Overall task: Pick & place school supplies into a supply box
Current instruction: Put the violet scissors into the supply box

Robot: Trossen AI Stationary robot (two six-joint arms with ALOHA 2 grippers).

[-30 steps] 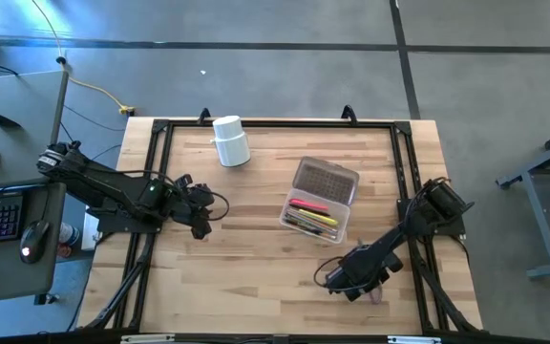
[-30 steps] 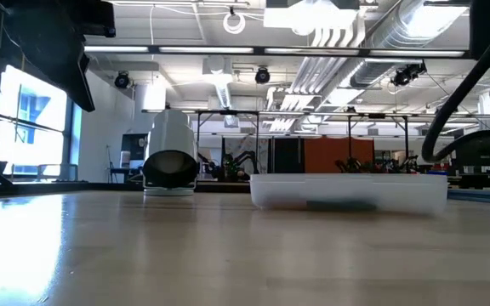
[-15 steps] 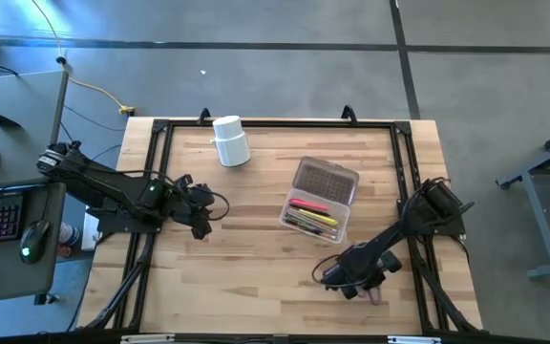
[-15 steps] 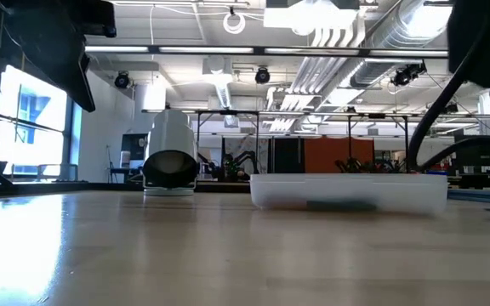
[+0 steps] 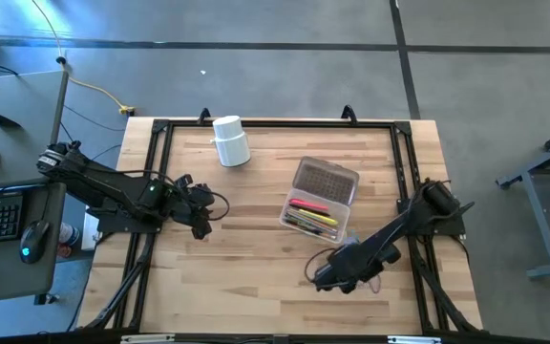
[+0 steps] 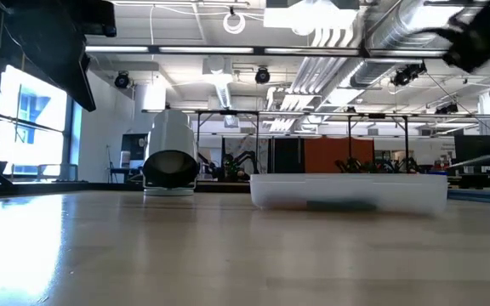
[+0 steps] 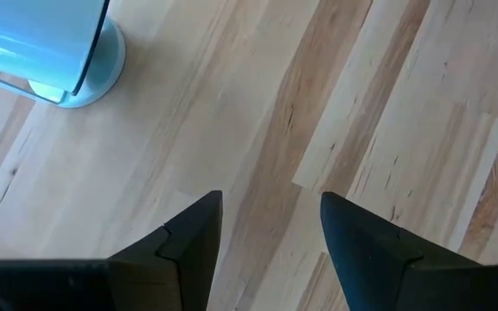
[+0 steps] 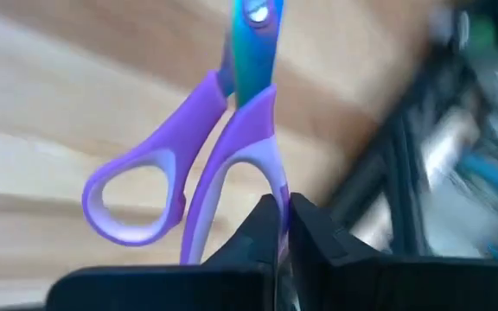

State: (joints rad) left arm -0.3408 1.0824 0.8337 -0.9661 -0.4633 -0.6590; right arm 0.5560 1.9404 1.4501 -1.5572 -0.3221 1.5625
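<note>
Raised above the table, right gripper point(image 8: 279, 226) — fingers pinched on glossy purple-handled scissors point(image 8: 219, 138) — left gripper point(image 7: 266, 229) parted, empty.

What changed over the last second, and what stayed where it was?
The right gripper, shut on the purple scissors, rose higher above the table's near side. The left gripper stayed open over bare wood, and the supply box and white cup did not move.
</note>
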